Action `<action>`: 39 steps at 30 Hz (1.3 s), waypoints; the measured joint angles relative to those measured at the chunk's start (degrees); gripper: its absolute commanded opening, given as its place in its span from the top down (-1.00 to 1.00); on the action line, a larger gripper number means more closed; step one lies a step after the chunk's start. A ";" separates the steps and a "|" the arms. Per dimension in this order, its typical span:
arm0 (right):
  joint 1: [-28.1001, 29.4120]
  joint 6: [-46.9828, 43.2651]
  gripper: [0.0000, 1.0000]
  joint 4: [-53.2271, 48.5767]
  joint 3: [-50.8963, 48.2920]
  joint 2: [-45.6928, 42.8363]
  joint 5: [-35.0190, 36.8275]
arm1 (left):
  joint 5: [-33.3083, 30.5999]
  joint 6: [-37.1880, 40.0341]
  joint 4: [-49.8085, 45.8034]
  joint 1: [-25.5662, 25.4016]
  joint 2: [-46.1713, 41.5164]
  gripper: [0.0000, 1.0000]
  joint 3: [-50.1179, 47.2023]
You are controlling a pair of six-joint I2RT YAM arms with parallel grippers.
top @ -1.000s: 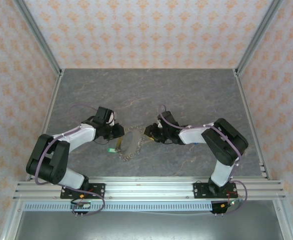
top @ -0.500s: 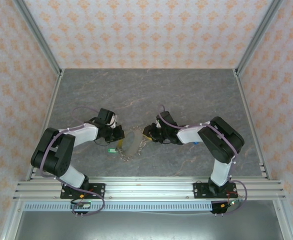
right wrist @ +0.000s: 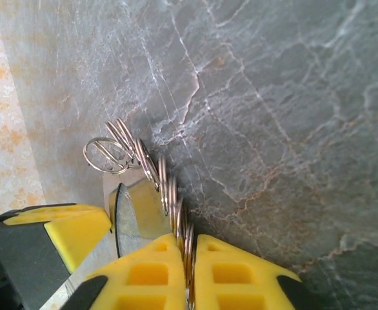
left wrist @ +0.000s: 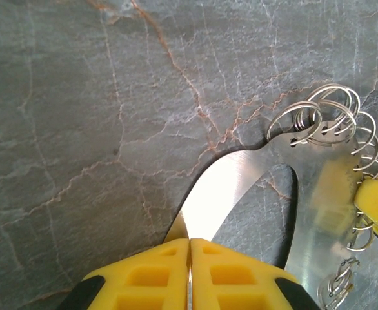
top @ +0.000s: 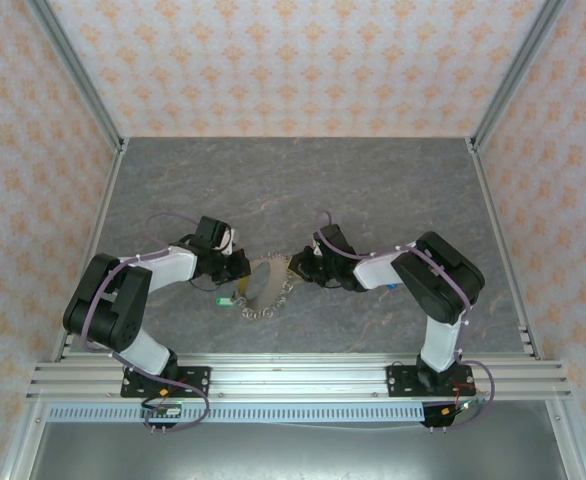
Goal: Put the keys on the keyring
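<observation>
Jaws shut: left gripper [left wrist: 189,245] pinching keyring plate [left wrist: 222,186], right gripper [right wrist: 188,248] pinching rings [right wrist: 164,182].

Orange-patterned cream walls [top: 273,60] enclosed a grey marbled tabletop [top: 373,180], framed by what looked like aluminium posts [top: 78,70]; lighting was even.

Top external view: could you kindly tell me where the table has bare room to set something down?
Bare: the table's whole far half, from the back wall down to mid-table; also the strip right of the right arm. Crowded: the middle, where the left pincer and right pincer clamp the keyring.
</observation>
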 measured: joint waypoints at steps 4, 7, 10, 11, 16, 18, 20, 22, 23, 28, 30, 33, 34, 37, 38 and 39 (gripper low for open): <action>-0.07 -0.11 1.00 0.96 -1.31 -0.85 1.07 | -0.22 -0.42 -0.13 0.00 -1.40 0.44 -0.28; -0.68 -0.15 1.00 1.73 -3.17 -2.82 1.36 | -1.46 -1.18 -1.18 -0.04 -4.68 -0.04 -0.50; -1.31 -0.70 1.00 2.80 -4.96 -5.27 1.62 | -3.32 -1.36 -2.54 -0.04 -8.96 -0.43 -0.44; -1.42 -1.05 1.00 3.39 -5.60 -6.21 1.79 | -3.98 -1.25 -3.13 -0.02 -10.01 -0.49 -0.24; -1.64 -2.54 1.00 6.91 -8.09 -9.16 2.19 | -2.69 -0.81 -3.80 0.98 -10.49 -0.55 0.96; -1.64 -2.73 1.00 8.48 -8.55 -9.22 2.16 | -0.68 -0.81 -3.65 1.40 -8.70 -0.56 1.38; -1.64 -2.91 1.00 10.29 -9.07 -9.22 2.14 | 1.79 -0.85 -2.86 1.40 -5.90 -0.56 1.60; -1.64 -2.93 1.00 11.58 -9.42 -9.22 2.14 | 3.74 -0.98 -2.21 1.40 -4.17 -0.55 1.60; -1.64 -2.97 1.00 12.41 -9.64 -9.22 2.12 | 4.83 -1.09 -1.53 1.40 -3.54 -0.55 1.60; -1.64 -3.21 1.00 14.88 -10.36 -9.22 1.66 | 8.98 -1.57 1.90 1.40 -1.51 -0.41 1.60; -1.64 -3.41 1.00 15.56 -10.54 -9.22 1.49 | 10.12 -2.29 3.02 1.40 -1.16 -0.24 1.57; -1.68 -3.76 1.00 16.06 -10.64 -9.22 1.22 | 11.67 -3.32 4.63 1.40 -1.16 -0.04 1.57; -1.81 -3.80 1.00 16.26 -10.78 -9.22 1.20 | 12.15 -3.52 4.98 1.51 -1.16 0.03 1.53; -2.54 -4.04 1.00 16.35 -11.37 -9.22 0.94 | 13.77 -4.42 6.34 1.88 -1.20 0.20 1.46; -2.78 -4.15 1.00 16.35 -11.54 -9.22 0.83 | 14.27 -4.59 6.69 1.95 -1.31 0.22 1.44; -3.04 -4.20 1.00 16.37 -11.74 -9.22 0.83 | 14.91 -4.87 7.10 1.95 -1.57 0.23 1.31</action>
